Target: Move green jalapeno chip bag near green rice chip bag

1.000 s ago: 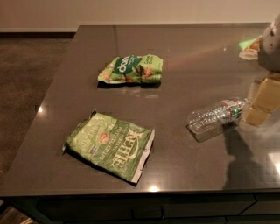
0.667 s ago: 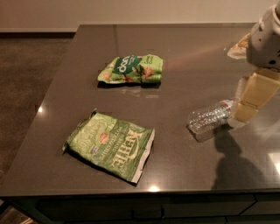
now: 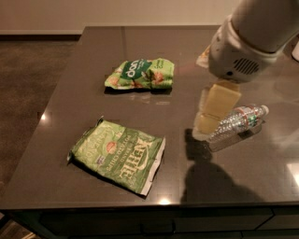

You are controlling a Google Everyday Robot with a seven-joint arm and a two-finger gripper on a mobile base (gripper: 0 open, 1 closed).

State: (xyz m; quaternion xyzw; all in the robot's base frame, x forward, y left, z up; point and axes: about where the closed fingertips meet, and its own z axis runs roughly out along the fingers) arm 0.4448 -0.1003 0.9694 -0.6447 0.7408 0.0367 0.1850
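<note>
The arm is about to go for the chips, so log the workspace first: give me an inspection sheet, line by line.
Surface: dark grey glossy tabletop, with lamp glare spots.
Job's things: large flat light-green "Kettle" jalapeno chip bag lies near the front left; smaller bright green rice chip bag with dark "pop" label lies farther back, apart from it.
Clutter: clear plastic water bottle lying on its side at the right.
Grippers: gripper hangs over the right side, just left of the bottle, away from both bags.
Cables: nothing seen.
Surroundings: brown carpet on the left, pale wall behind.
</note>
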